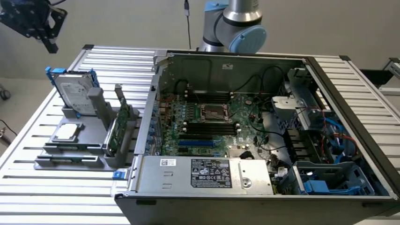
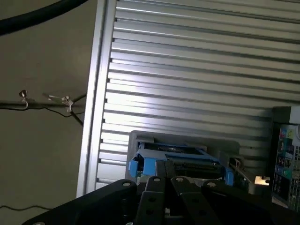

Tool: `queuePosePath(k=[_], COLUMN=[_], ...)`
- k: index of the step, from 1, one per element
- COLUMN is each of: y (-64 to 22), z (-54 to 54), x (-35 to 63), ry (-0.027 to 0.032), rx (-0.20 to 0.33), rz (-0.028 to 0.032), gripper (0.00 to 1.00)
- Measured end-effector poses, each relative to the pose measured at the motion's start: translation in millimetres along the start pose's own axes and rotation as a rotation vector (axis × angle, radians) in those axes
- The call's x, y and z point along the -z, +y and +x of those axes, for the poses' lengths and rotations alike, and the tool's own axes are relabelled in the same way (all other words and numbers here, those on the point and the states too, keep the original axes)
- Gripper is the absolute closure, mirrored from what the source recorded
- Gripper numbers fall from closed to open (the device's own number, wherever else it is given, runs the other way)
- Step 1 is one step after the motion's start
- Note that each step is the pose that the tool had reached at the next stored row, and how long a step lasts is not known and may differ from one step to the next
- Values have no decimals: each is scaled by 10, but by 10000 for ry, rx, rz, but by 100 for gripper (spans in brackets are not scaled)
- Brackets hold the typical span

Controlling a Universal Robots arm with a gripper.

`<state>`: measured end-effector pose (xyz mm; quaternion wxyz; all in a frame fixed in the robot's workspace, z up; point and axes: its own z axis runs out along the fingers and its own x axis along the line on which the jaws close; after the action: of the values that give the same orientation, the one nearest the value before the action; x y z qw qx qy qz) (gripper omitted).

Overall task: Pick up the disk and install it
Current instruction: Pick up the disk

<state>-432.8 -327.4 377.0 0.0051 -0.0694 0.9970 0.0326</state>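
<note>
Gripper (image 1: 48, 45) is seen clenched, fingers pressed together, nothing gripped. It is held in the air at the exterior view's far left, above the disk (image 1: 74, 93) and well apart from it. In the wrist view the closed gripper (image 2: 167, 182) is pointed toward the disk (image 2: 172, 158), blue rails visible. The disk is stood on edge, slightly tilted, in the grey holder (image 1: 69, 152), with its label side exposed. A silver chip (image 1: 67, 132) is laid flat on the holder just in front of the disk. A green card (image 1: 119, 125) is stood on edge between the disk and the open computer case (image 1: 206, 172). A blue drive cage (image 1: 331, 180) is seated in the case's near corner, exterior view's right. Everything is set on the ribbed aluminium table (image 1: 56, 199).
</note>
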Motion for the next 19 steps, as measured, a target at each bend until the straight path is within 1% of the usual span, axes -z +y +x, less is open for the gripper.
queuePosePath(k=[19], y=[-1], z=[0], x=[-11], ry=[223], rx=[3459], rz=[-47], gripper=[89])
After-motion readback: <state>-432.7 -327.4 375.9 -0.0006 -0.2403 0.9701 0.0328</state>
